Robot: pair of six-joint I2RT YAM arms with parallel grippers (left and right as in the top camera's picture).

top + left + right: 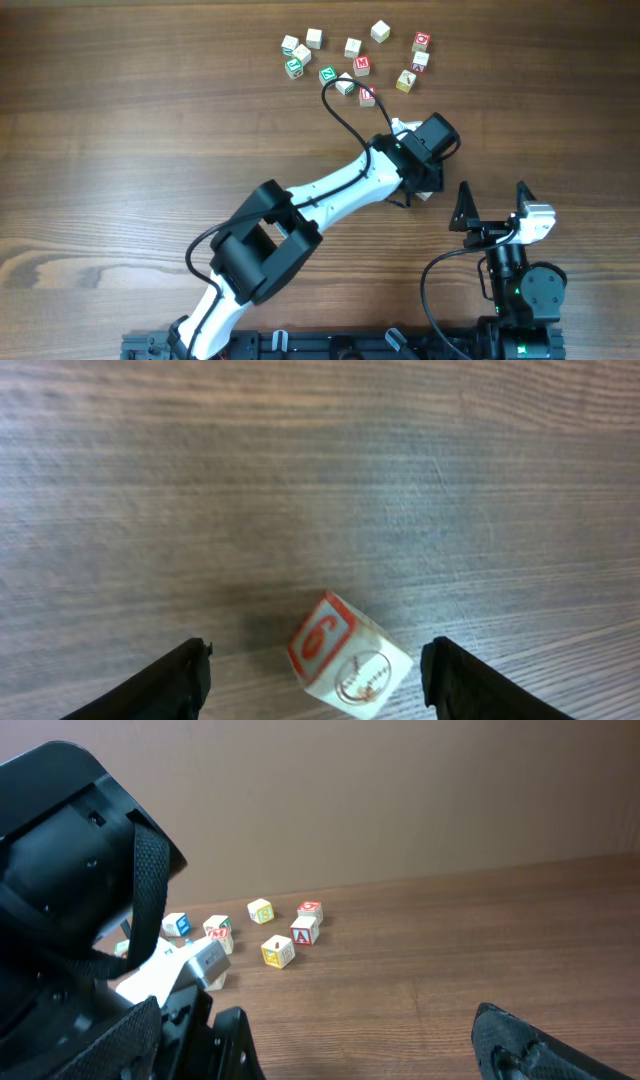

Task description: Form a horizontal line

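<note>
My left gripper (318, 652) is open over the bare wood. A pale cube (350, 657) with a red "6" sits tilted between its fingers, touching neither; in the overhead view only a sliver of this cube (424, 196) shows under the left gripper (420, 186). Several other letter cubes lie scattered at the far middle, among them a green-faced cube (327, 75), another green one (293, 67) and a plain beige cube (353, 47). No horizontal line of cubes shows. My right gripper (493, 205) stands open and holds nothing, at the near right.
Red-lettered cubes (362, 65) and a yellow cube (405, 80) lie in the same scatter. The left arm (330, 190) stretches diagonally across the table's middle. In the right wrist view, the left arm's black body (70, 870) fills the left side.
</note>
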